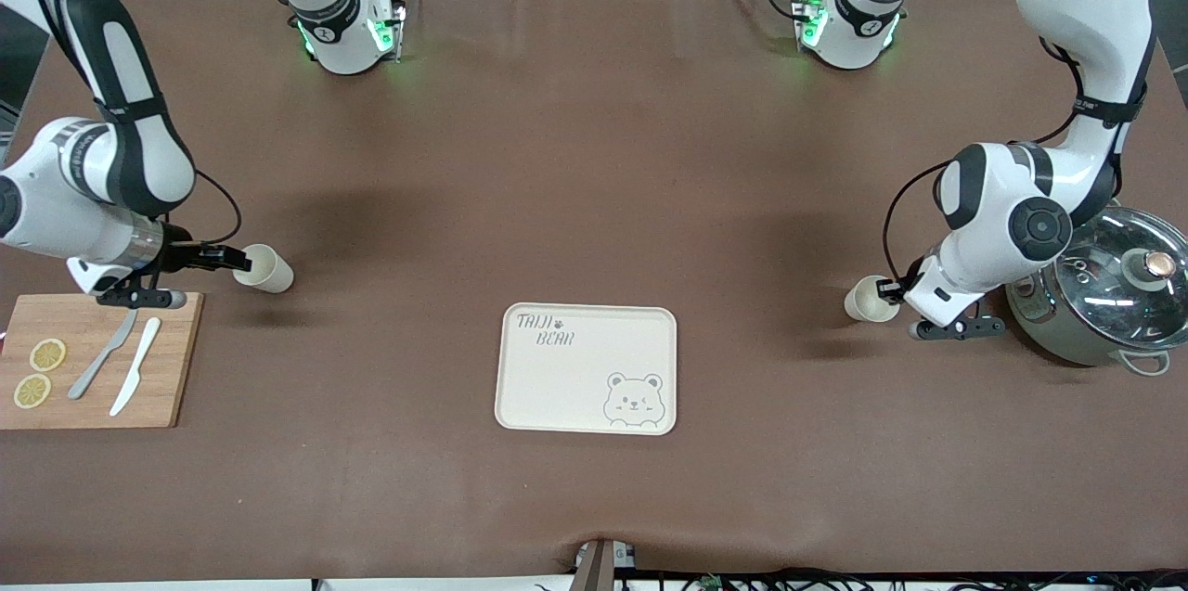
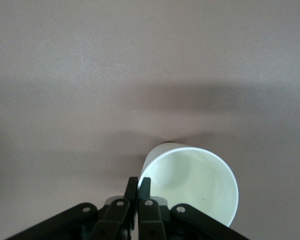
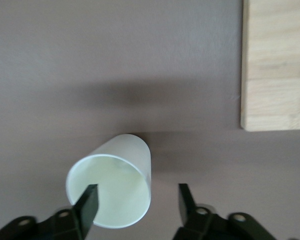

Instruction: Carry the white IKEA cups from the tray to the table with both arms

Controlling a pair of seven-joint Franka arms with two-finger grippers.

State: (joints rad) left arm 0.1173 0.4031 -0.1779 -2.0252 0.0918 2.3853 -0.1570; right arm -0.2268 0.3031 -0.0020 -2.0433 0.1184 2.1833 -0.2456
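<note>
One white cup [image 1: 265,269] lies tipped on its side toward the right arm's end of the table, its mouth facing my right gripper [image 1: 234,258]. In the right wrist view that gripper [image 3: 137,202] is open, with one finger in front of the cup's [image 3: 112,182] mouth and the other outside the wall. The second white cup [image 1: 868,300] is at the left arm's end. My left gripper [image 1: 893,290] is shut on its rim. In the left wrist view the gripper [image 2: 138,186] pinches the cup's [image 2: 195,182] wall, one finger inside and one outside.
A cream bear tray [image 1: 575,391] lies mid-table, nearer the front camera. A wooden board [image 1: 102,387] with lemon slices and two knives sits beside the right gripper, and its corner shows in the right wrist view [image 3: 277,65]. A glass-lidded pot [image 1: 1109,294] stands beside the left gripper.
</note>
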